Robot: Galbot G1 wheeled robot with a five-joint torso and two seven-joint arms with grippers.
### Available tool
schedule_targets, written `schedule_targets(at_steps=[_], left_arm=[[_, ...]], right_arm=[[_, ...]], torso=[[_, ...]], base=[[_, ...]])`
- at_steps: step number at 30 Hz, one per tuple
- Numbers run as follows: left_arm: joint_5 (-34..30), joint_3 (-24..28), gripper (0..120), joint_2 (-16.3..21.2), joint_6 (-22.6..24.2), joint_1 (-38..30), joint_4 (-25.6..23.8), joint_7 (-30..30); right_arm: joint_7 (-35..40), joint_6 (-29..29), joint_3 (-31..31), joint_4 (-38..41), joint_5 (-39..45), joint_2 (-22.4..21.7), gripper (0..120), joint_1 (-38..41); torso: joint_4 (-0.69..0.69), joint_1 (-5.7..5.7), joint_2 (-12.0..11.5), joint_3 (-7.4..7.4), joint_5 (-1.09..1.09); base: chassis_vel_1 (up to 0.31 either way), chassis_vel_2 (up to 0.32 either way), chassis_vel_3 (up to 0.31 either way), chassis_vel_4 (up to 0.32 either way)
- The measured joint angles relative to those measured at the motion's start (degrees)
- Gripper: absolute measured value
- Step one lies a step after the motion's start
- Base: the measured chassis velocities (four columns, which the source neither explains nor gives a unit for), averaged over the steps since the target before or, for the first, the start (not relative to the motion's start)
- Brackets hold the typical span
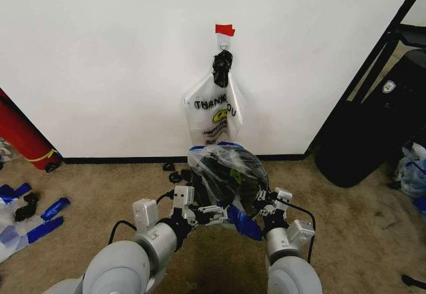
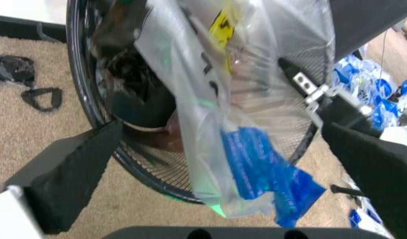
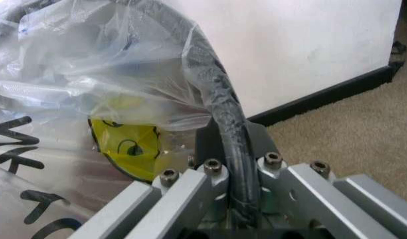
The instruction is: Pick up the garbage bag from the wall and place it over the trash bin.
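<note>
The garbage bag (image 1: 225,167), clear plastic with blue patches, is draped over the black wire-mesh trash bin (image 1: 258,176) on the carpet below the white wall (image 1: 100,61). A blue flap of the garbage bag (image 2: 256,169) hangs down outside the mesh of the trash bin (image 2: 147,172). My left gripper (image 1: 212,213) stands open at the bin's near side, its black pads (image 2: 70,174) wide apart and touching nothing. At the bin's right rim, my right gripper (image 1: 265,205) is shut; in the right wrist view the black rim (image 3: 229,124), covered by the garbage bag (image 3: 110,59), runs between its fingers (image 3: 183,196).
A clear "THANK YOU" bag (image 1: 212,114) hangs from a hook (image 1: 224,40) under red tape (image 1: 224,29). A big red cylinder (image 1: 23,138) leans at the left, a black case (image 1: 373,128) stands at the right. Blue-patched bags (image 1: 33,227) and black scraps (image 1: 174,173) lie on the carpet.
</note>
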Motion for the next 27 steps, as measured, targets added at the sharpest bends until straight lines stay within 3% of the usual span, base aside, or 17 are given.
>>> schedule_targets(at_steps=[3, 12, 15, 27], left_arm=[[0.07, 0.21, 103, 0.0, 0.03, 0.23, 0.11, 0.0], [0.35, 0.85, 74, -0.14, -0.1, 0.66, 0.32, 0.19], [0.51, 0.95, 57, -0.19, -0.16, 0.87, 0.44, 0.63], [0.85, 0.35, 17, 0.56, -0.29, 1.74, -0.3, 1.11]], right_arm=[[0.0, -0.06, 0.0, 0.06, 0.16, -0.02, 0, -0.06], [0.06, -0.36, -0.04, 0.36, 0.67, 0.01, 0, -0.18], [0.17, -0.47, -0.02, 0.59, 0.92, -0.03, 0, -0.25], [0.58, -0.7, 0.33, 0.69, 1.8, -0.38, 0, -0.26]], torso=[[0.0, 0.0, 0.0, 0.0, 0.0], [0.0, 0.0, 0.0, 0.0, 0.0], [0.0, 0.0, 0.0, 0.0, 0.0], [0.0, 0.0, 0.0, 0.0, 0.0]], base=[[0.0, 0.0, 0.0, 0.0], [0.0, 0.0, 0.0, 0.0], [0.0, 0.0, 0.0, 0.0], [0.0, 0.0, 0.0, 0.0]])
